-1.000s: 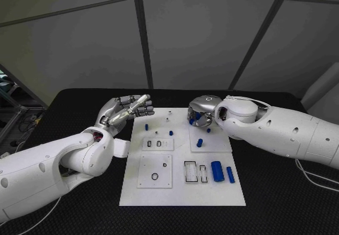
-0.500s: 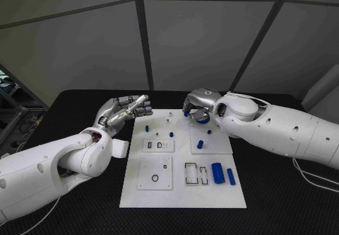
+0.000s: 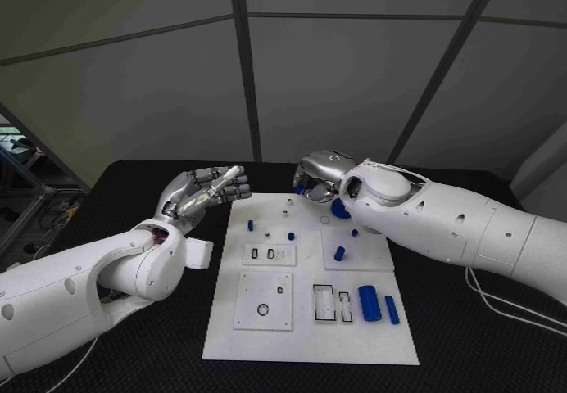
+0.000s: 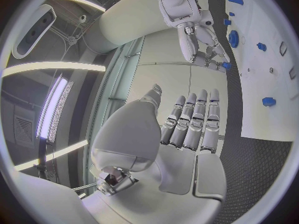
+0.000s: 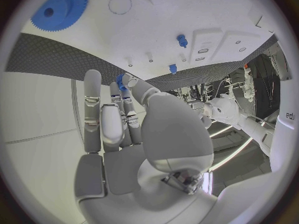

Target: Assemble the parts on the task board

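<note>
One small blue part [image 5: 119,79], pinched in my right hand [image 3: 319,173], has risen off the task board [image 3: 307,336], uncovering the blue gear [image 3: 340,209]. My left hand [image 3: 207,187] waits with fingers [image 4: 201,119] apart and empty. Seating the part likely follows.

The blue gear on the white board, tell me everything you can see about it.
The blue gear is a flat round wheel with fine teeth round its rim and a small hole in the middle, looking like matte plastic. It lies flat on the white board, near the far edge, in the right half. In the head view the right hand is above it and the arm partly hides it. No view shows anything touching it.
</note>
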Controlling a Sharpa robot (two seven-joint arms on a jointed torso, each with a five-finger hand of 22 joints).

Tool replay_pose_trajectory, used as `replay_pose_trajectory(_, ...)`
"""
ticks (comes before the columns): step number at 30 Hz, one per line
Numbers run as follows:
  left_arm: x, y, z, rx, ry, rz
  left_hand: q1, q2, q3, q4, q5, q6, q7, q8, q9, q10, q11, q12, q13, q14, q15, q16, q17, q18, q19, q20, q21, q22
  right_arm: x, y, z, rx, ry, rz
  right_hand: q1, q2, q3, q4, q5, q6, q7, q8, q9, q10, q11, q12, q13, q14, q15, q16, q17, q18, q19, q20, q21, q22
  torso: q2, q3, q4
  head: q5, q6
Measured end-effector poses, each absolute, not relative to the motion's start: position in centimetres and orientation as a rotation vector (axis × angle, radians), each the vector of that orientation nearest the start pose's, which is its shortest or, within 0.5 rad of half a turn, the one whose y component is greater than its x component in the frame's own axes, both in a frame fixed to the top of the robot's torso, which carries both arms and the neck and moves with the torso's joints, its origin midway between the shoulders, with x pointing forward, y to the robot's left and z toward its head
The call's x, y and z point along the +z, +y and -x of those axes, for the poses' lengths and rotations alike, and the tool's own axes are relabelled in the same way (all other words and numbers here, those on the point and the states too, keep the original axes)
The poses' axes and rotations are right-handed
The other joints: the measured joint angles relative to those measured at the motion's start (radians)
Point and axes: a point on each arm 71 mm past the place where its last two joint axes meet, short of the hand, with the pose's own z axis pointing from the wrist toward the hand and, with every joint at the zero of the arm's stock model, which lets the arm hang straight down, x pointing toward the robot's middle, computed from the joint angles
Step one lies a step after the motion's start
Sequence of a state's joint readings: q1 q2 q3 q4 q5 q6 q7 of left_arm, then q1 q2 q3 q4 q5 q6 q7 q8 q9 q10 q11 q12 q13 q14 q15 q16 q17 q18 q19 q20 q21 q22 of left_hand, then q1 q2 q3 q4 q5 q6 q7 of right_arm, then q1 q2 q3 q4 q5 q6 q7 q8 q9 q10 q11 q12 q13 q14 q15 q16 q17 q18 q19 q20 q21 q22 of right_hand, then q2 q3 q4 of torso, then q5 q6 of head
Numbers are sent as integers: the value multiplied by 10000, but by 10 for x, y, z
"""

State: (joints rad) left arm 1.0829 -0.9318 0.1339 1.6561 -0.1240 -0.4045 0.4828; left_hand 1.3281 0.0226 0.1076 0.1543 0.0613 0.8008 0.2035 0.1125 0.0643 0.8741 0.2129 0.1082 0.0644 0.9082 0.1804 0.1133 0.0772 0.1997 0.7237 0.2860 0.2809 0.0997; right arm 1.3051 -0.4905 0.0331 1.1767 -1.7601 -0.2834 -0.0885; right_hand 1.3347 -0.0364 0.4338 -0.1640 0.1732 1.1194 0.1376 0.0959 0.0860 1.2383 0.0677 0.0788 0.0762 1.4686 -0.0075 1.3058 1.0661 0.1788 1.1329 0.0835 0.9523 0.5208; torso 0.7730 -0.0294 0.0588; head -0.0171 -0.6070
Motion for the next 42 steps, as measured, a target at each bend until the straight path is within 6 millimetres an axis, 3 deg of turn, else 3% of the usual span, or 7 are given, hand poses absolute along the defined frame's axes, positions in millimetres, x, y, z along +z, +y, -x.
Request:
replay_pose_trajectory(10,-148,220,-468,-15885,12273,9929,0,0,0,0,0,0,0,0,0,0,0,0,0,0,0,-9,1,0,0,0,0,-10,-120,-93,-563,5160,14169,4524,-9,-9,28,29,-29,-15,-9,38,-13,0,0,-19,7,0,0,15,38,1,-36,-36,36,22,25,6,-29,157,-92)
replay_pose_trajectory(42,-143,217,-466,-16041,12259,9817,0,0,-28,-28,0,-1,0,-80,-2,-2,1,-48,0,0,0,-9,-9,0,0,0,-78,-48,-128,-83,-571,5016,14914,4823,-59,-59,56,58,-19,-17,25,-11,-13,-2,2,-38,-12,0,1,47,82,0,-35,-35,78,57,127,9,-37,157,-239)
